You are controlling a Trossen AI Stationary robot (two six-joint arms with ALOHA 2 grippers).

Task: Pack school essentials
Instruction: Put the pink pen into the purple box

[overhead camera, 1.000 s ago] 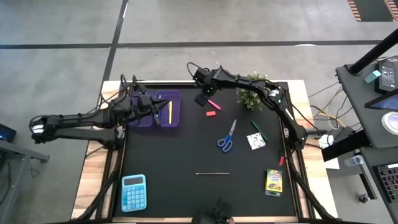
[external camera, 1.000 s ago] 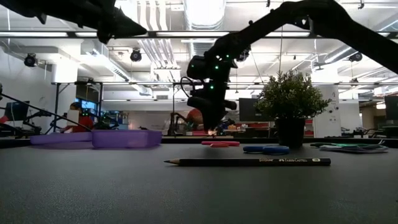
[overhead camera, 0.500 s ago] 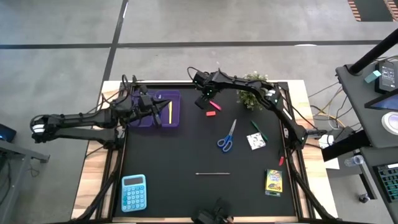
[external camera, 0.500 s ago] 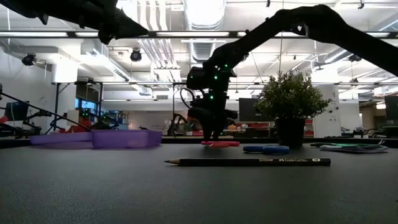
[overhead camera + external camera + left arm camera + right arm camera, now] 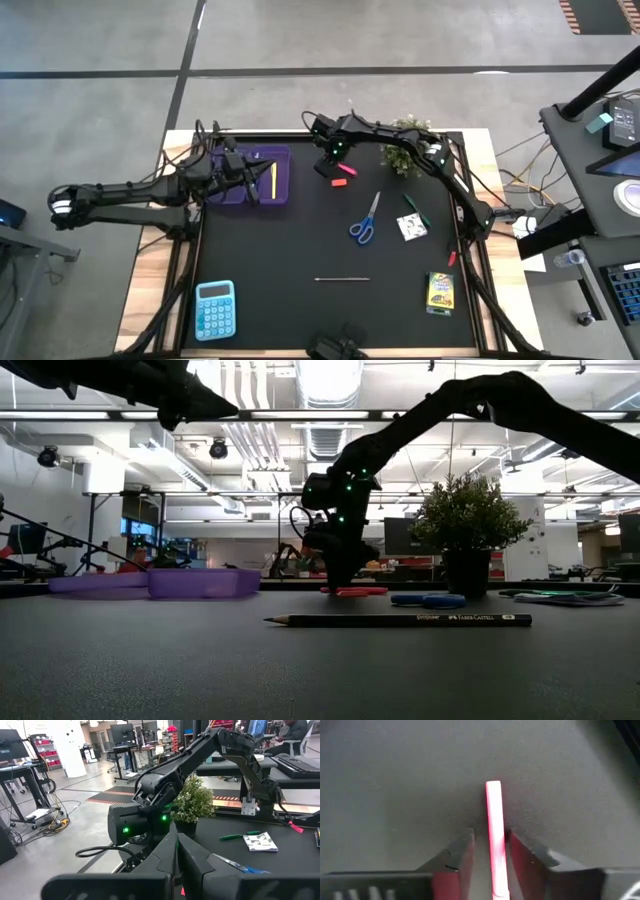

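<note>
A pink pen [image 5: 494,835] lies flat on the black table mat, far of centre [image 5: 346,168]. My right gripper [image 5: 492,842] points steeply down over it, open, with one finger on each side of the pen and a narrow gap showing on both. My left gripper [image 5: 177,852] is shut on nothing and held level above the purple case [image 5: 265,160], which has a yellow pen [image 5: 273,180] in it. On the mat lie a red eraser [image 5: 340,183], blue-handled scissors [image 5: 364,221], a green pen [image 5: 414,209], a white packet [image 5: 410,228], a crayon box [image 5: 440,291] and a grey pencil [image 5: 342,279].
A potted plant [image 5: 405,150] stands just right of my right gripper at the far edge. A blue calculator [image 5: 215,308] lies at the near left. The mat's middle and near centre hold only the pencil [image 5: 400,620].
My right gripper has come down from a little above the table until its fingertips stand at the mat around the pink pen, tipping steeper as it sank. The pen and the other things have stayed where they were.
</note>
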